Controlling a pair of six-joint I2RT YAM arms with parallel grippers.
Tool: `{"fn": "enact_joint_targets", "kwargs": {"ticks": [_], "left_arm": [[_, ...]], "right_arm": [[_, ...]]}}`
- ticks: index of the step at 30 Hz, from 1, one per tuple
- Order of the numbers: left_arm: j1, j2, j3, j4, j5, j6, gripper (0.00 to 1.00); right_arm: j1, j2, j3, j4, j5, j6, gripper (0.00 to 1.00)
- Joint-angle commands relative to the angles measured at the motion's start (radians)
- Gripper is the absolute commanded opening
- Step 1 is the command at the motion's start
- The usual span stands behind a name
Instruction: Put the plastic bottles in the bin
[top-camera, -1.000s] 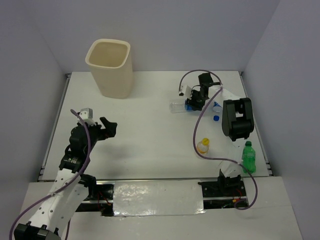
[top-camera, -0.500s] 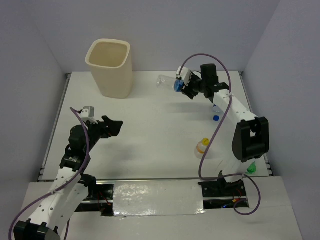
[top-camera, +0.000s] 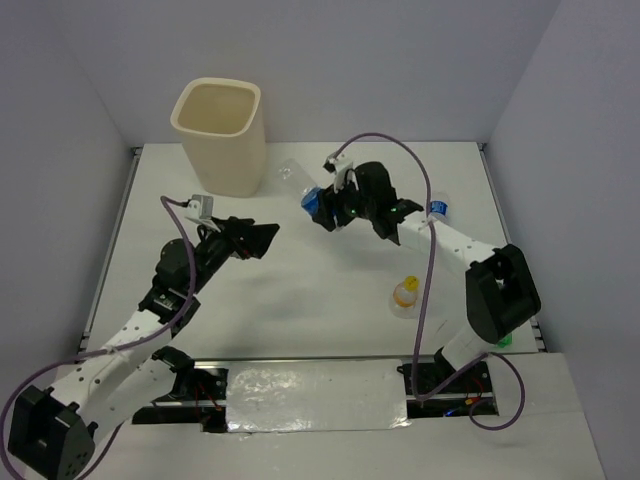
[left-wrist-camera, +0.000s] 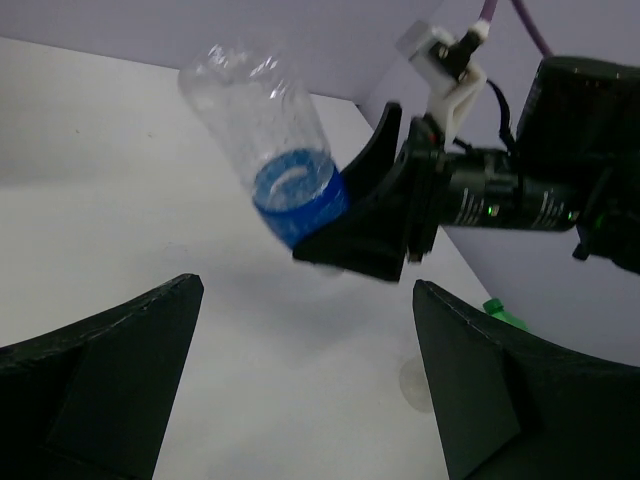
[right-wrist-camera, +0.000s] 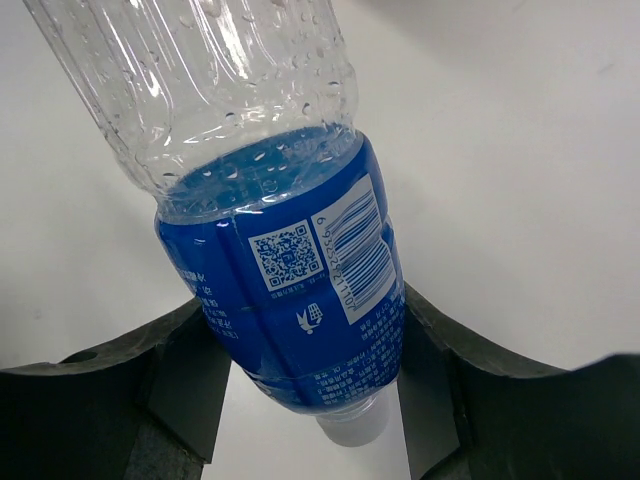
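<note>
**Blue-labelled bottle held aloft to the right of the bin**

The bin (top-camera: 220, 135) is seen standing upright at the far left of the table (top-camera: 300, 300), its mouth open to the top camera. Just to the right of the bin, and nearer the arms, a blue-labelled bottle (top-camera: 305, 190) is held clear of the table surface. It is pinched at its blue label by the right gripper (top-camera: 322, 208), whose two dark fingers (right-wrist-camera: 150, 390) are pressed against opposite sides of the label. The bottle is tilted. Its clear, droplet-covered base is pointed up and toward the bin, and its neck end is tucked down between the fingers. No part of the bottle is seen over the bin's rim.

The left gripper (top-camera: 258, 238) is placed below the bin in the top view, on the near side of the held bottle. Its jaws are spread wide and nothing is held between them. From its wrist camera, the bottle and the right gripper are framed between its two fingers (left-wrist-camera: 110, 380), well apart from both.

Farther right of the bin, an orange-capped bottle (top-camera: 405, 292) is seen on the table. A second blue-capped bottle (top-camera: 437, 208) is partly hidden behind the right arm. A green bottle (left-wrist-camera: 505, 312) is glimpsed at the side farthest from the bin.
</note>
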Motion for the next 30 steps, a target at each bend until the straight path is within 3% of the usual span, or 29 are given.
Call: {"fn": "enact_joint_targets", "kwargs": {"ticks": [1,12,20,24,30], "left_arm": [[-0.039,0.059,0.035,0.169,-0.081,-0.016,0.99],[-0.08,0.244,0.144,0.123,-0.156,-0.007,0.99],[-0.102,0.313,0.172,0.204,-0.155,-0.039,0.99],[-0.106,0.338,0.201,0.166,-0.242,-0.044,0.99],[-0.112,0.314,0.16,0.3,-0.118,-0.005,0.99]], "right_arm": [[0.081,-0.089,-0.058,0.104,0.01,0.156,0.22],[0.147,-0.211,-0.211,0.182,-0.083,0.194,0.23],[0.198,-0.181,-0.159,0.084,-0.097,0.156,0.27],[0.231,-0.199,-0.179,0.12,-0.123,0.13,0.28],[0.235,-0.164,-0.121,0.078,-0.177,0.18,0.28]]}}
